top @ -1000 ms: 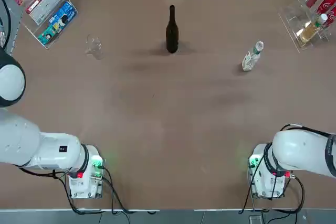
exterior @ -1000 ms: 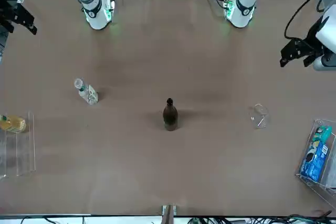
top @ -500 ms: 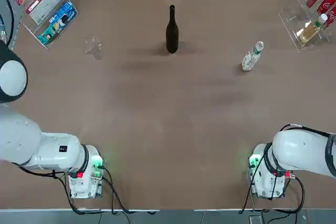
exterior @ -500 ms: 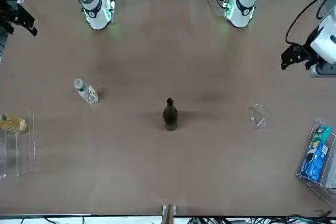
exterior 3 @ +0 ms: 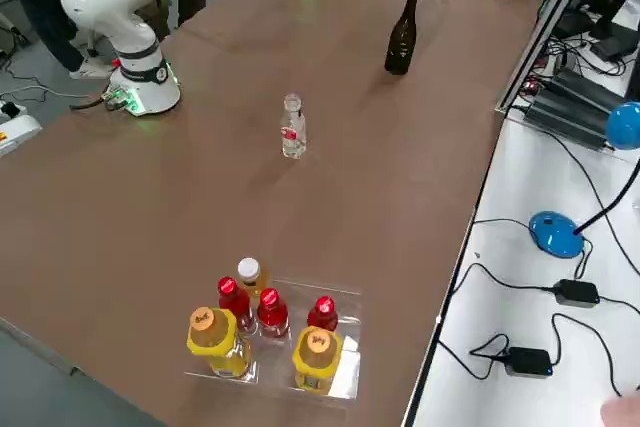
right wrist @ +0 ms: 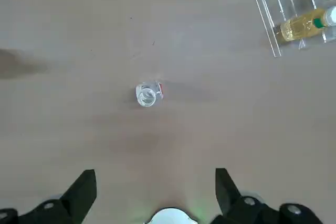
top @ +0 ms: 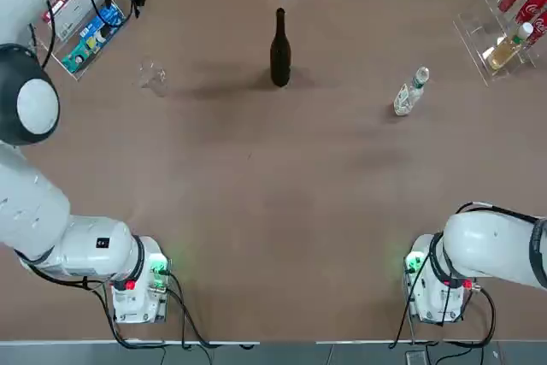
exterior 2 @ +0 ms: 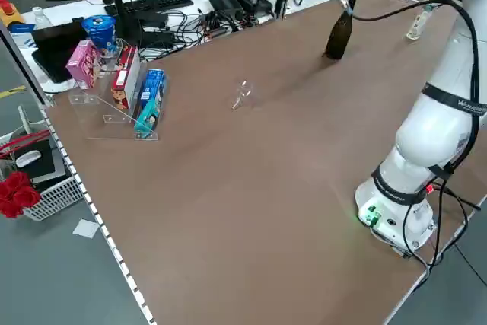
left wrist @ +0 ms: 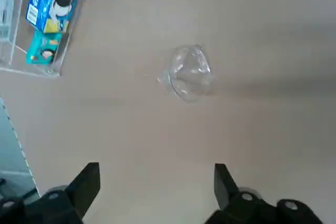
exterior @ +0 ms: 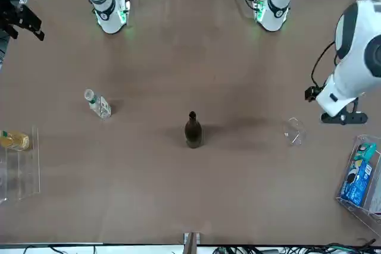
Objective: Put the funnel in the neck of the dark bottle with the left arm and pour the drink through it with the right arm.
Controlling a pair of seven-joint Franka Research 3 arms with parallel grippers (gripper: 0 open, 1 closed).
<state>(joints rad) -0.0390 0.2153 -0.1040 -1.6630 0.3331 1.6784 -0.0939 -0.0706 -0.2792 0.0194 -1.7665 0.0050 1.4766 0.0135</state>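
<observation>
The funnel [left wrist: 190, 73] lies on its side on the counter [top: 256, 211], on the robot's left, near the clear tray [left wrist: 55, 71] with the snack boxes [exterior 2: 152, 95]. The left claw [left wrist: 156, 184] hangs above the counter near this funnel; its two fingers are apart, with nothing between them. More to the right, the dark bottle [top: 280, 50] stands upright. Further right stands the drink [exterior 3: 293, 129], also upright, well apart from the bottle tray [exterior 3: 345, 372]. The right claw [right wrist: 156, 190] is high above the right side, its fingers also apart and holding nothing.
</observation>
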